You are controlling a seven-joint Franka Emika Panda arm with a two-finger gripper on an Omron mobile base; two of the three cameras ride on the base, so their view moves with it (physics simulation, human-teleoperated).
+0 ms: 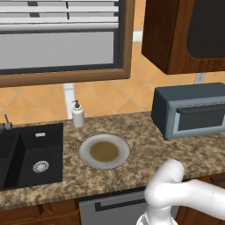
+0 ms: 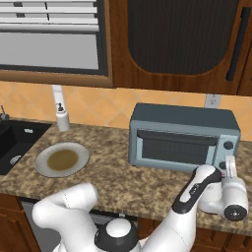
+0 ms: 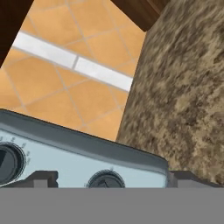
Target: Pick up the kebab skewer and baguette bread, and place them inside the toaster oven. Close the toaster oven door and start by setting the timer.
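Note:
The toaster oven (image 1: 189, 110) (image 2: 182, 135) stands on the counter at the right, and its door (image 1: 200, 118) (image 2: 174, 147) is up and closed. My gripper (image 2: 230, 166) (image 3: 114, 179) hovers at the right end of the oven's front, by the control panel (image 3: 65, 162). In the hand view the fingertips (image 3: 41, 177) stand wide apart, open, with a dark round knob (image 3: 104, 180) between them and a second knob (image 3: 6, 162) at the left edge. The kebab skewer and the baguette bread are out of view. The plate (image 1: 104, 151) (image 2: 61, 159) holds nothing.
A white soap dispenser (image 1: 78, 114) (image 2: 62, 118) stands against the tiled wall beside the black sink (image 1: 30, 154) (image 2: 10, 142). A dark wooden cabinet (image 1: 184, 35) (image 2: 177, 39) hangs low over the oven. Bare granite counter (image 2: 118, 182) stretches between plate and oven.

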